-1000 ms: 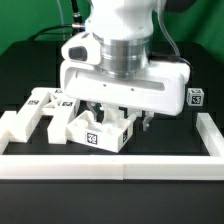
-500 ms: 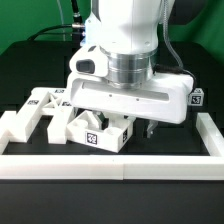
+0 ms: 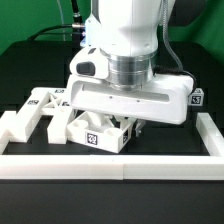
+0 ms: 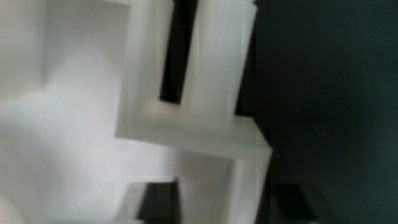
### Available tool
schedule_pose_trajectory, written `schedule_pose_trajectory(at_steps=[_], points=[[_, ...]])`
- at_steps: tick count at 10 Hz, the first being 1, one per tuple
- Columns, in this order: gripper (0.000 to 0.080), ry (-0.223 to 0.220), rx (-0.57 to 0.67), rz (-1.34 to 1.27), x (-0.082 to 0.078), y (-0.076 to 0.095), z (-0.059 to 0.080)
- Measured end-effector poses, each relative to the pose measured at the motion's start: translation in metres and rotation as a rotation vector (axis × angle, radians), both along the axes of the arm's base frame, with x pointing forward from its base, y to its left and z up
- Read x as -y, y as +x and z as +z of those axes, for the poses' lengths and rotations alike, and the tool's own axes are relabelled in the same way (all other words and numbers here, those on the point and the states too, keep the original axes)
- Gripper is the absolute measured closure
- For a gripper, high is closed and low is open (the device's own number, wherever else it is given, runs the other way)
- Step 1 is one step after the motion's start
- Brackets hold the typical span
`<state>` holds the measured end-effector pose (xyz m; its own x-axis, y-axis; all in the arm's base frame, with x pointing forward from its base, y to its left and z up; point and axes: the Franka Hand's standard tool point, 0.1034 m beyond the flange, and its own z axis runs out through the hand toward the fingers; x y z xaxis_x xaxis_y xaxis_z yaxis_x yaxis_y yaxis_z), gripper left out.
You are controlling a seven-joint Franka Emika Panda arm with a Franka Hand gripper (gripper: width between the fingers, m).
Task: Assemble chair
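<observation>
Along the near edge of the black bench (image 3: 165, 147), a long white border wall (image 3: 110, 166) runs across the full width of the exterior view. A second section of the same wall turns away along the exterior view's right.

Just behind the wall, slightly toward the exterior view's left of centre, the boxy seat (image 3: 92, 138) of the chair rests on the bench. One black-and-white square tag faces the camera on its near face. White uprights rise from the seat on both sides of the tag.

Directly above the seat's far portion, the hand (image 3: 122, 121) sits low over the part. Its wide white body hides most of both fingers. Only one light grey finger (image 3: 141, 126) shows, just beside the seat's upright on the exterior view's right. The hand is about half open and still closing, not yet pinching the seat. The wrist view is blurred: a white slotted part (image 4: 192, 110) fills most of it at close range, with dark bench beside it. Which part this is cannot be told.

Farther to the exterior view's left, an H-shaped frame (image 3: 18, 122) lies flat near the seat. Behind it, more white chair pieces (image 3: 45, 99) show three upward-facing tags.

Well apart, at the exterior view's far right, a small cube (image 3: 197, 97) bearing two tags stands near the side wall's far end.

At the rear, the white arm (image 3: 120, 40) rises out of the picture.
</observation>
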<state>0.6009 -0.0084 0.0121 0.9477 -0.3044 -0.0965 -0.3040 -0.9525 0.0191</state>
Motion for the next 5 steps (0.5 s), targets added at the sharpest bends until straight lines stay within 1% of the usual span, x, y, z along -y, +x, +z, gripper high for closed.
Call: schedule_pose_trajectory(at_steps=[1,2,5], points=[[0.0702,0.000,0.000,0.000,-0.0001,0.0000,0.0000],[0.0766,0.001,0.000,0.001,-0.0004,0.0000,0.0000],[0.0766,0.001,0.000,0.001,-0.0006,-0.0001,-0.0001]])
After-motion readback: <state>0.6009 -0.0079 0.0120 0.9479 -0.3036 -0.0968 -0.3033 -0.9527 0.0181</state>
